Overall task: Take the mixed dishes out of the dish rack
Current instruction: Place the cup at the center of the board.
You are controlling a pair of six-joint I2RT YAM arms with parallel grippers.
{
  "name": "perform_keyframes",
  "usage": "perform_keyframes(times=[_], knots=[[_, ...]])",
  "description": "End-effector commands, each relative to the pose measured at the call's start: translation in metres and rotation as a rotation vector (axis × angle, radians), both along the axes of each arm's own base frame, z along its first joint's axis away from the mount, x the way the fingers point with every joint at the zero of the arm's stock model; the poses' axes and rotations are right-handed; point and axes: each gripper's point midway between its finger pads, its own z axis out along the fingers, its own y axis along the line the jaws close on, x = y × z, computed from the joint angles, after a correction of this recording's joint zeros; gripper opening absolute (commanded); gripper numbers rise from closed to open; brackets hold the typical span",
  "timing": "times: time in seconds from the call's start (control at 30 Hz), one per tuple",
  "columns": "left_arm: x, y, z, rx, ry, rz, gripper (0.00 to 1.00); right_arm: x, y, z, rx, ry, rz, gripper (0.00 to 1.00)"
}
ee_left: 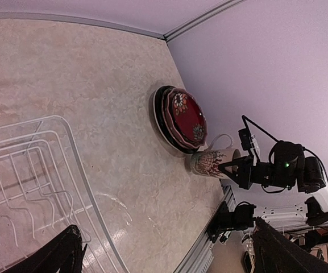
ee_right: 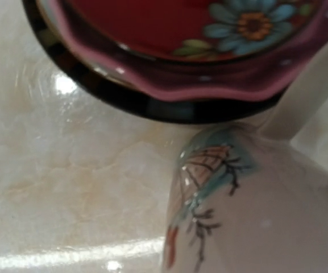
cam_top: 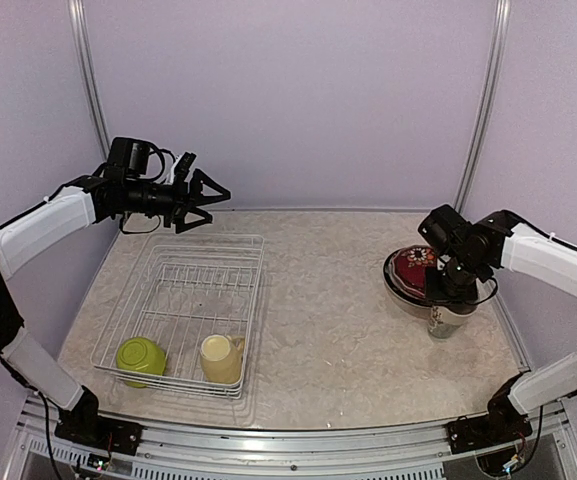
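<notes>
The white wire dish rack [cam_top: 183, 300] sits at the left. It holds a lime-green bowl [cam_top: 140, 357] and a pale yellow mug [cam_top: 221, 357] at its near end. My left gripper [cam_top: 205, 200] is open and empty, raised above the rack's far edge; its view shows the rack's corner [ee_left: 33, 170]. My right gripper [cam_top: 456, 288] is at the rim of the white floral mug [cam_top: 448, 318], which it holds just above the table beside the stacked plates [cam_top: 411, 270]. A dark red floral plate [ee_left: 185, 115] tops the stack. The mug [ee_right: 254, 216] fills the lower right of the right wrist view, with no fingers showing.
The stack rests on a wider dark-rimmed plate [ee_right: 129, 102] near the table's right edge. Lilac walls with metal posts [cam_top: 480, 110] close in the back and sides. A metal rail [cam_top: 288, 440] runs along the near edge.
</notes>
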Motion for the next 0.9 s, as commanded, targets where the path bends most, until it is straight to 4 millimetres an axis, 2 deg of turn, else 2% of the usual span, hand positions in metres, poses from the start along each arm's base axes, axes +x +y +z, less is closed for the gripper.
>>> perform_keyframes(times=[0.0,0.43,0.67,0.87], knots=[[-0.003,0.001,0.011,-0.007,-0.021,-0.006,0.99,0.002,-0.015,0.012,0.027,-0.064,-0.039,0.00],[-0.004,0.002,0.010,-0.006,-0.013,-0.005,0.99,-0.003,-0.029,-0.019,0.021,-0.008,-0.070,0.01],[-0.005,-0.001,0.008,-0.008,-0.007,-0.019,0.98,-0.002,-0.026,-0.019,0.036,-0.009,-0.057,0.23],[-0.007,-0.006,0.003,0.008,-0.007,-0.031,0.98,0.006,-0.024,0.008,0.042,-0.065,-0.035,0.46]])
